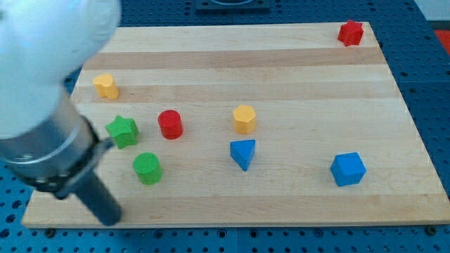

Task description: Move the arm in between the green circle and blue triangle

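Pale wooden table (295,63) over blue perforated floor. End effector a bare rod, no jaws to spread or press; my tip (109,216) near bottom-left edge. Up-right, close by: green circle (148,168). Further right: blue triangle (243,153). Above: green star (123,131), red cylinder (169,124).

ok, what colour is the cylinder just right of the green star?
Red. The red cylinder beside the green star shows plainly in the camera view.
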### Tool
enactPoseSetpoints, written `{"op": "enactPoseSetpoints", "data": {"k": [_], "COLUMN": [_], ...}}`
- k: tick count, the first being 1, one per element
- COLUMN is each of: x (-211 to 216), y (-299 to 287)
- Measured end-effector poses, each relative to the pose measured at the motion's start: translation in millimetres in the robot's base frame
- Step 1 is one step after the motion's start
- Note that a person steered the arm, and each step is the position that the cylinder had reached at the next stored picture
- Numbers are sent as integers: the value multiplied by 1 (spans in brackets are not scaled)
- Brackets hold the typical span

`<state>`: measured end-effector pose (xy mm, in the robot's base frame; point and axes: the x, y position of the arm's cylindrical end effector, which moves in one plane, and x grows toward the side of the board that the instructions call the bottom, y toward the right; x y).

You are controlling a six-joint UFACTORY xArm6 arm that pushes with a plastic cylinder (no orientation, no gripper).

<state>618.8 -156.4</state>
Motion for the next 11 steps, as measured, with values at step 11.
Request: {"op": "enactPoseSetpoints", "data": {"k": [11], "x": [-113], "y": [77]}}
